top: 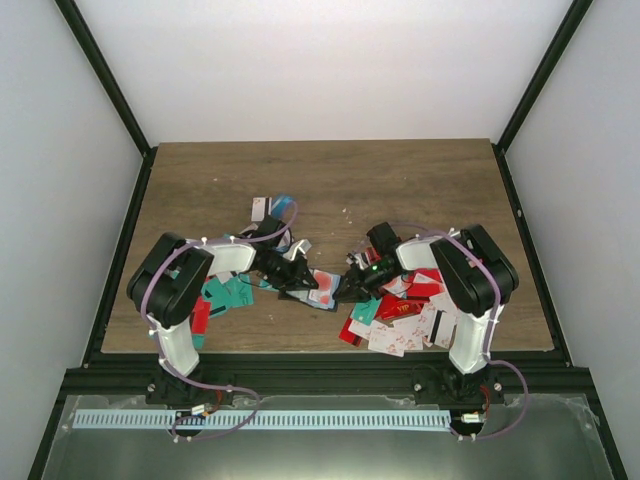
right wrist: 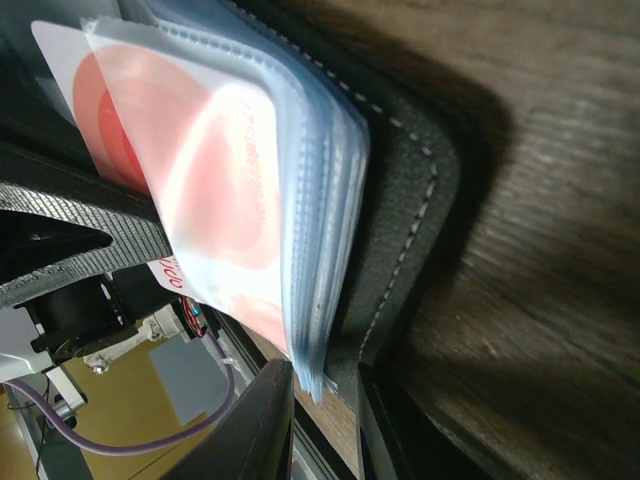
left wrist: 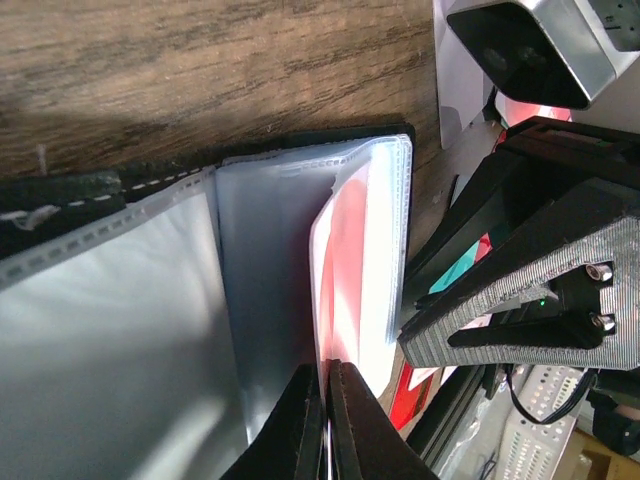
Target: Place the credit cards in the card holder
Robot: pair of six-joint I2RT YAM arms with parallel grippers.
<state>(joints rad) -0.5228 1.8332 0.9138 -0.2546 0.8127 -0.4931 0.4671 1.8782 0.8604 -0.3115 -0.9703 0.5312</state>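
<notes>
card holder point(top: 321, 289): we find it lying open on the table point(top: 420, 190), near the front middle, between the two grippers; black stitched cover underneath, clear sleeves fanned upward

left gripper point(left wrist: 324, 388): jaws pressed together, pinching the edge of the white card with a red disc

right gripper point(right wrist: 322, 405): jaws a narrow way apart, nipping the corner of the sleeve stack together with the cover's edge

white card with a red disc point(right wrist: 190, 150): we see it inside one of the raised sleeves; we cannot tell how far in it sits

credit cards point(top: 400, 322): we count a loose heap, mostly red and white, under the right arm; a smaller scatter, teal and red, under the left arm; a few more lie farther back, beyond the left gripper
</notes>
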